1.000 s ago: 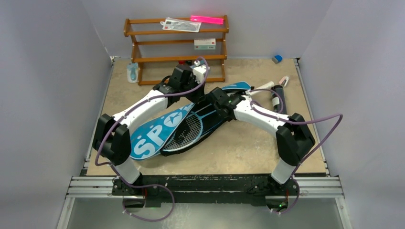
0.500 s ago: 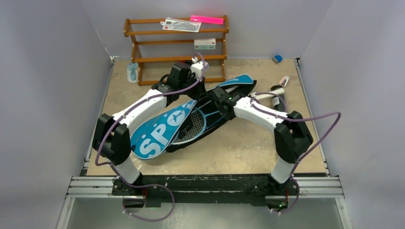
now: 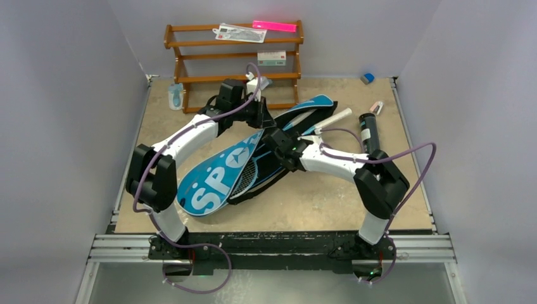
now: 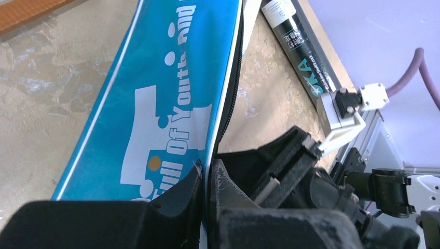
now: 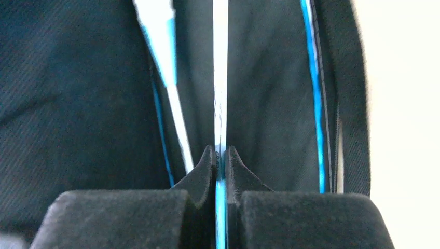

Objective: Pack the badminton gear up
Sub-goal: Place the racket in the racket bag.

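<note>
- The blue bag point(image 3: 209, 183) lies diagonally across the middle of the table point(image 3: 304, 196). Its lettered flap is lifted off the black lower half, and a racket point(image 3: 246, 180) head shows in the gap.
- The left pincer point(image 4: 206, 179) is clenched on the flap's zipper edge. The right pincer point(image 5: 220, 155) is clenched on a thin pale-blue shaft inside the black lining.
- Risk: the flap is thin fabric held only at its edge. A harder pull may slip it free, and it would drop over the right arm and shut the opening.
- Risk: the shaft is slim and smooth. A sideways load may twist it in the grip, or catch the racket head on the lining or zipper.
- Risk: the two wrists work close together over the bag, and the left wrist is near the wooden rack point(image 3: 234, 63). Contact is possible.
- Risk: the black tube point(image 3: 368, 130) lies well apart near the right edge. Being round, it may roll if the right arm nudges it.
- Hidden: a white handle point(image 3: 334, 118) pokes out past the bag's narrow end, and which racket it belongs to cannot be told.
- Hidden: a second pale strip beside the held shaft is blurred.
- Hidden: a small pale object point(image 3: 378, 106) by the tube's far end is too small to identify.
</note>
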### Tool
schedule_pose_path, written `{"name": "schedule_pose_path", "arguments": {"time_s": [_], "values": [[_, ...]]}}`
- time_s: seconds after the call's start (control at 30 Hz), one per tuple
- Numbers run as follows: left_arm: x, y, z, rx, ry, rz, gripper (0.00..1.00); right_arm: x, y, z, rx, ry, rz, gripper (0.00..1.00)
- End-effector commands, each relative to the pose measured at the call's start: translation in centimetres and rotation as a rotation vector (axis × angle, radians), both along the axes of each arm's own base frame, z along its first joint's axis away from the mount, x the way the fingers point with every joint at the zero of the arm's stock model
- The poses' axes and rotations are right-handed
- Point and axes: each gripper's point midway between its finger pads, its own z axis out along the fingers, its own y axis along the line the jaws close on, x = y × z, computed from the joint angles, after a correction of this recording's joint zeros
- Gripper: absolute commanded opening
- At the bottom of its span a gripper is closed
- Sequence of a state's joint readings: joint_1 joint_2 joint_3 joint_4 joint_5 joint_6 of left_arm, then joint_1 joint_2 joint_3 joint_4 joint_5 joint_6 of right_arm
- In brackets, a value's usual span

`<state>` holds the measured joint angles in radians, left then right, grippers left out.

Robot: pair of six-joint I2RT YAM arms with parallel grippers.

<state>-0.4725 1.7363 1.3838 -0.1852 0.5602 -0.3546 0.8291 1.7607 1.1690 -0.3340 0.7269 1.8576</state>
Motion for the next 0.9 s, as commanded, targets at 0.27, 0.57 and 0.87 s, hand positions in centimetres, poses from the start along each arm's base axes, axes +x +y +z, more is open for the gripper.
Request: {"name": "schedule_pose_path", "arguments": {"time_s": [0.27,0.57,0.87], "values": [[0.1,-2.1,5.4,-0.184,-0.049,-0.116,0.0,1.7,5.6,4.2,0.066,-0.299,0.193,0.0],[-0.1,-1.7,6.4,-0.226,-0.06,-0.155,0.0,1.0,8.3,3.7,0.04,-0.396,0.331,0.0],[0.0,-1.7,5.2,-0.189,-0.049,-0.202,0.0,0.2,10.4,5.1,-0.068,-0.599,0.537,0.05]]}}
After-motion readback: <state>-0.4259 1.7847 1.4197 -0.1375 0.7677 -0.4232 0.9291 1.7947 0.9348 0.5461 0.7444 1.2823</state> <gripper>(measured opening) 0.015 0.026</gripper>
